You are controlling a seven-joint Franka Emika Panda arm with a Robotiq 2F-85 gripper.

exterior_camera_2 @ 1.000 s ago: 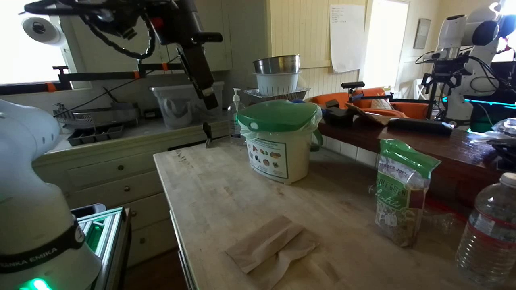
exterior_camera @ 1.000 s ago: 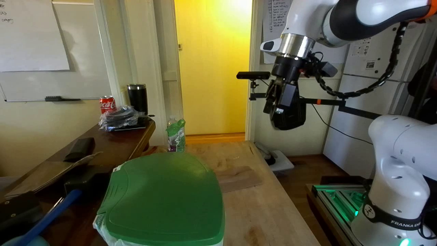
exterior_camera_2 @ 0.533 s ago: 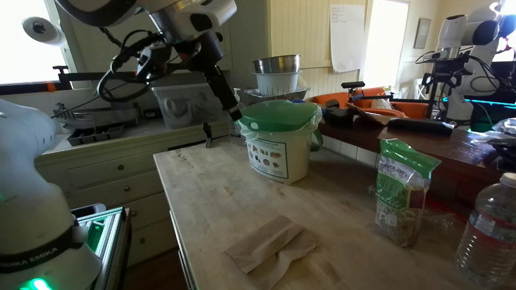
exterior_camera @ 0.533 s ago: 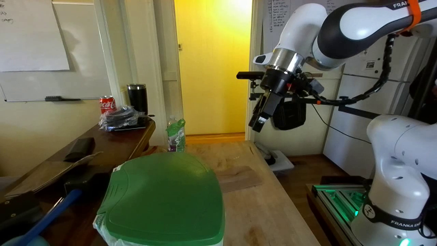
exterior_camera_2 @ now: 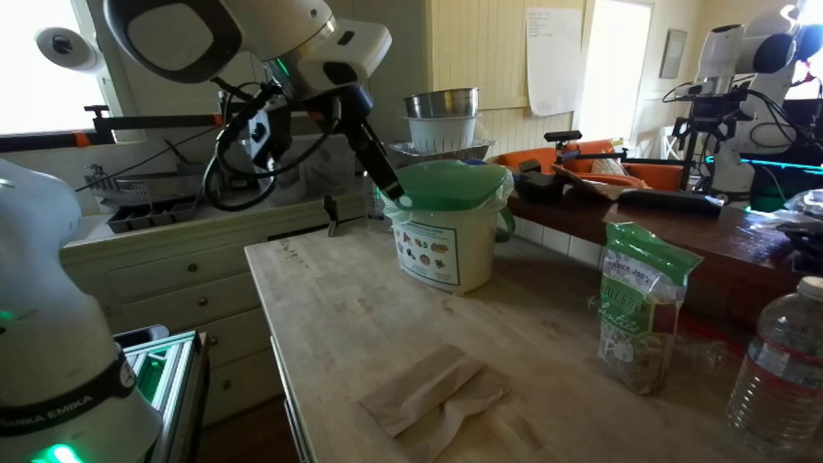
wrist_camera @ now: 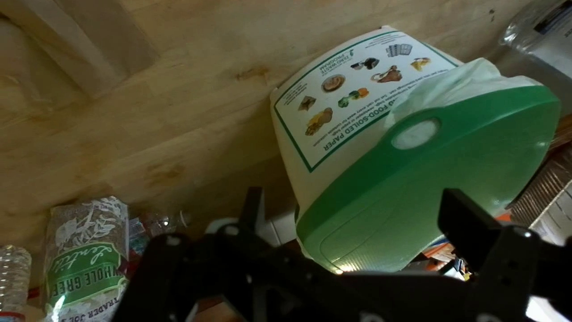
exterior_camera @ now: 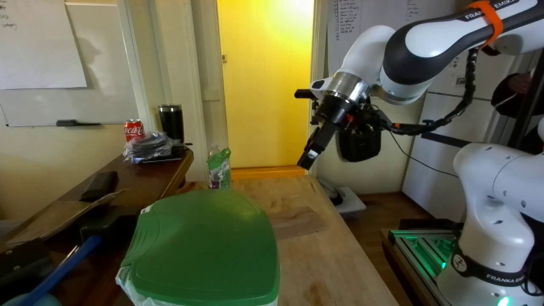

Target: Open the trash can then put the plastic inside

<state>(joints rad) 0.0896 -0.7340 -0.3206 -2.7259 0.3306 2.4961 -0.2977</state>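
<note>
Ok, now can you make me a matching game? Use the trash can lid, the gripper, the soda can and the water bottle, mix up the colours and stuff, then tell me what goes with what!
Column 1
1. trash can lid
2. gripper
3. soda can
4. water bottle

Column 2
A. see-through and standing upright
B. green and closed
C. bright red
D. black, with its jaws apart

Right pairs
1-B
2-D
3-C
4-A
</note>
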